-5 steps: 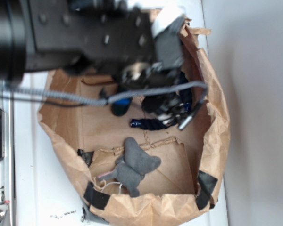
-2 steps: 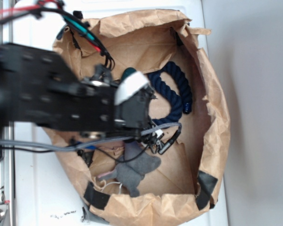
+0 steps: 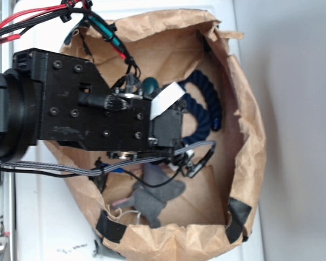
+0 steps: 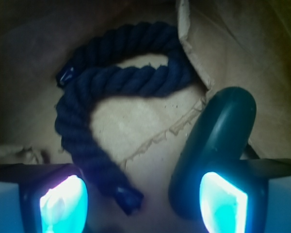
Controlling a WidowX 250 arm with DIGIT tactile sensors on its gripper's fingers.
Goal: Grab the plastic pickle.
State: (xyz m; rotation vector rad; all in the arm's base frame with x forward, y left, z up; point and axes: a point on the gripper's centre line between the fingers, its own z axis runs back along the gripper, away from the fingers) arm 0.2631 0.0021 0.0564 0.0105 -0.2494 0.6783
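In the exterior view the black arm [image 3: 81, 111] reaches in from the left over a rolled-down brown paper bag [image 3: 250, 136] standing on the white table [image 3: 49, 228], and its bulk hides much of the bag's floor, including the claw itself. Only a small dark green tip of the plastic pickle [image 3: 150, 84] shows past the arm's upper edge, near the bag's far wall. The navy rope [image 3: 206, 109] curves out from behind the wrist on the right, its other end covered. The grey plush elephant [image 3: 152, 198] lies at the near side of the bag, its upper part under the arm and cables. The wrist view is dim, but clearer on the essentials: the claw [image 4: 140, 204] stands apart, its two glowing pads cut off by the bottom edge, with nothing clamped between them. The pickle [image 4: 216, 145] lies tilted on the brown paper, its lower end against the right-hand finger [image 4: 223, 204] and partly behind it. The rope [image 4: 87, 121] loops through the upper left, one taped end between the fingers.
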